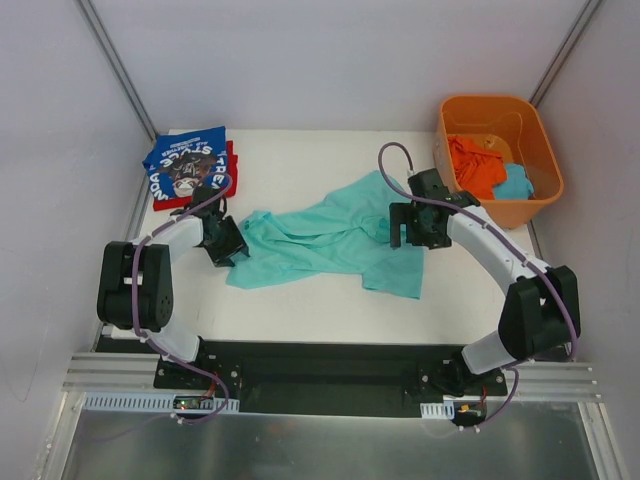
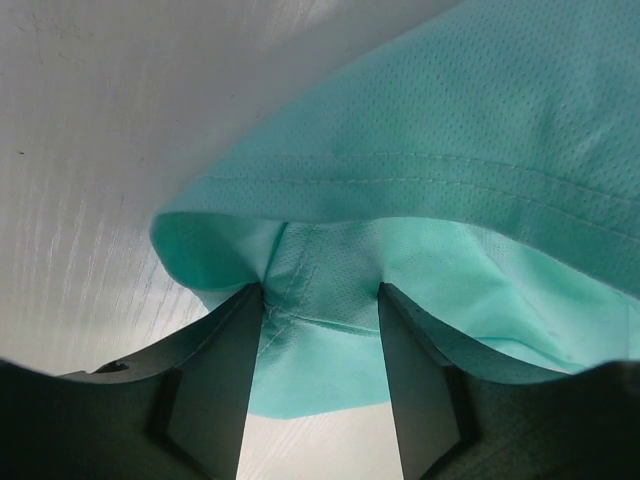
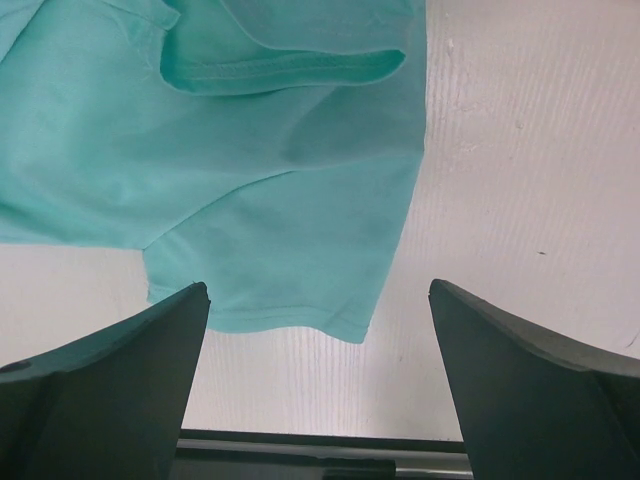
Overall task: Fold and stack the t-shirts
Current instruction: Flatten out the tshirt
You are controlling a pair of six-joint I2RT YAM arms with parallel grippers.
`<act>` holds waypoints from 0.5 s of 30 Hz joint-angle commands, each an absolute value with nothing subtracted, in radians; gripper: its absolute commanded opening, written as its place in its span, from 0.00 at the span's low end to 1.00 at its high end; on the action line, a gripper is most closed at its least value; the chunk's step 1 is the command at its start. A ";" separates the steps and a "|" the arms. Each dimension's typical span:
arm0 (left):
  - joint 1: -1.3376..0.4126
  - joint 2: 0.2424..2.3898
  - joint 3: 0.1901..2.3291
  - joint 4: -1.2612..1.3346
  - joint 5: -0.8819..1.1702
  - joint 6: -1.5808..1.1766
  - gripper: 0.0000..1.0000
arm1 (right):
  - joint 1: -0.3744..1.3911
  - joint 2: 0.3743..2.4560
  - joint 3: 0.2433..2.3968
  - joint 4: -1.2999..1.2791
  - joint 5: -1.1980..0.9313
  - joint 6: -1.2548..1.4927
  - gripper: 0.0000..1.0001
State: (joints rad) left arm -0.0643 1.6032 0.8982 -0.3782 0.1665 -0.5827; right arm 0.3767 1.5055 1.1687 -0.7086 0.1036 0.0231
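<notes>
Currently: mint-teal t-shirt (image 1: pixel 320 240), crumpled centrally on table (image 1: pixel 330 300); soft, light, limp, likely sags. Left fingers (image 2: pixel 215 380) are closing around its hemmed edge; right fingers (image 3: pixel 120 370) spread wide above a corner. Best held at hems.

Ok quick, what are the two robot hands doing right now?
Left gripper: fingers closing on the mint-teal t-shirt.
Right gripper: open, holding nothing.
</notes>
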 commanded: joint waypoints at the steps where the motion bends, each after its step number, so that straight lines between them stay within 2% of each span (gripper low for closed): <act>1: -0.063 1.574 0.862 -0.370 0.173 -0.580 0.49 | 0.376 1.417 1.149 -0.732 0.138 0.040 0.97; 3: -0.061 1.562 0.853 -0.368 0.170 -0.578 0.44 | 0.376 1.404 1.138 -0.730 0.133 0.046 0.97; 4: -0.061 1.557 0.851 -0.368 0.166 -0.577 0.34 | 0.377 1.398 1.132 -0.730 0.133 0.049 0.97; 6: -0.061 1.557 0.859 -0.367 0.173 -0.574 0.24 | 0.377 1.388 1.112 -0.729 0.135 0.054 0.97; 7: -0.061 1.562 0.861 -0.365 0.182 -0.574 0.11 | 0.376 1.385 1.108 -0.732 0.135 0.055 0.97; 9: -0.063 1.563 0.870 -0.364 0.201 -0.574 0.01 | 0.376 1.379 1.089 -0.733 0.137 0.063 0.97; 15: -0.063 1.499 0.859 -0.365 0.222 -0.575 0.02 | 0.376 1.354 1.054 -0.756 0.161 0.072 0.97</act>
State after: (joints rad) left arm -0.0643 1.5761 0.8646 -0.3611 0.1867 -0.5831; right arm 0.3767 1.4029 1.0660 -0.7181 0.1253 0.0505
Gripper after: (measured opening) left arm 0.014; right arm 0.966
